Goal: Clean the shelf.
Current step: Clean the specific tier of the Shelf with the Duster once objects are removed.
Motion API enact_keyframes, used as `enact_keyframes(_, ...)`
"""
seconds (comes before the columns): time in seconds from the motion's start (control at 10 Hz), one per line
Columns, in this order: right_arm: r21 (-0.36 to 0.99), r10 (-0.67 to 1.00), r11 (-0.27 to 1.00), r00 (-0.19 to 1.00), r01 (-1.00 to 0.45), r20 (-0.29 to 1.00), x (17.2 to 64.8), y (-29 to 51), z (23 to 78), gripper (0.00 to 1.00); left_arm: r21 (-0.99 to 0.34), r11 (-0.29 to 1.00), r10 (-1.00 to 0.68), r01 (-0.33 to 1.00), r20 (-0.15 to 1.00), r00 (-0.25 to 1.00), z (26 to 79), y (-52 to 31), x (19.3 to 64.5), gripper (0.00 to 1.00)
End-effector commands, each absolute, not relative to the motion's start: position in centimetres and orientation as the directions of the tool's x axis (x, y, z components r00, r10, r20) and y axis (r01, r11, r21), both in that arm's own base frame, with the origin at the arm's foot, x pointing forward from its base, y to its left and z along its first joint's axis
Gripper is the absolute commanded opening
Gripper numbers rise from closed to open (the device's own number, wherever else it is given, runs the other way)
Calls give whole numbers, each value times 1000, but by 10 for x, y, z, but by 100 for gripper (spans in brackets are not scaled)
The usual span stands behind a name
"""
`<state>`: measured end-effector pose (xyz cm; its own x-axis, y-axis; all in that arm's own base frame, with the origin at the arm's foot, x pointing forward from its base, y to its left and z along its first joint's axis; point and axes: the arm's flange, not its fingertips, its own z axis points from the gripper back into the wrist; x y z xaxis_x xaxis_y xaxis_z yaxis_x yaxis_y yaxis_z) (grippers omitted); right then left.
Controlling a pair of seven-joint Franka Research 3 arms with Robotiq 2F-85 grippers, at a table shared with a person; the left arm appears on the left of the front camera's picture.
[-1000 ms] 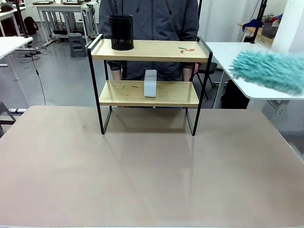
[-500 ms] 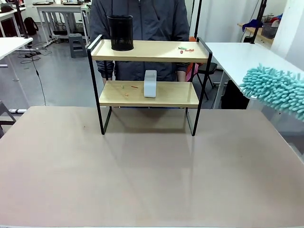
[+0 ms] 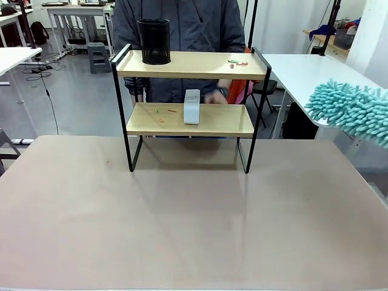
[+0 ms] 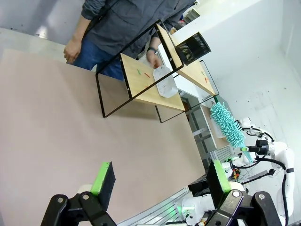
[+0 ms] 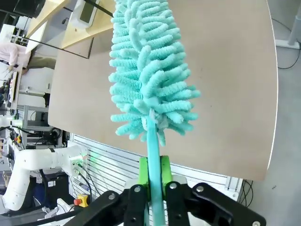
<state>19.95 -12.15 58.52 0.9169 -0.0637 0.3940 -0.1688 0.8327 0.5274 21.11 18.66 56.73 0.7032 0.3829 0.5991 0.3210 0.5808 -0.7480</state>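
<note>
one shelf (image 3: 194, 64) stands toward the far side of the tan table (image 3: 182, 230), right in front of the person (image 3: 182, 24). it has two wooden boards in a black frame. on the top board there's one black mesh cup (image 3: 154, 41) at its left end, and what looks like three tiny coloured scraps (image 3: 237, 62) toward the right end. on the bottom board there's one white box (image 3: 192, 106) standing upright near the middle, plus roughly three more scraps (image 3: 163, 112) to its left. one of the person's hands (image 3: 213, 96) is just behind the box, whether it's touching i can't tell. the other hand (image 4: 71, 49) hangs by the table edge.

two grippers. the left gripper (image 4: 160, 176) has its jaws spread wide with nothing between them, hovering over bare table well away from the shelf. the right gripper (image 5: 154, 172) is clamped tight on the handle of one fluffy teal duster (image 3: 351, 109), held up in the air off to the right of the shelf, not touching it.
</note>
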Motion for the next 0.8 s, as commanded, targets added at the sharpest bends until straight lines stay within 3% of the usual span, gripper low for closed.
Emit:
enact_keyframes(0.0, 541, -84, 825, 911, -164, 404, 201, -119, 591, 0, -739, 579, 378, 344, 617, 690, 570, 184, 213, 100)
enact_keyframes(0.7, 541, -84, 825, 911, -164, 404, 201, -119, 591, 0, -739, 579, 378, 344, 617, 690, 570, 184, 213, 100)
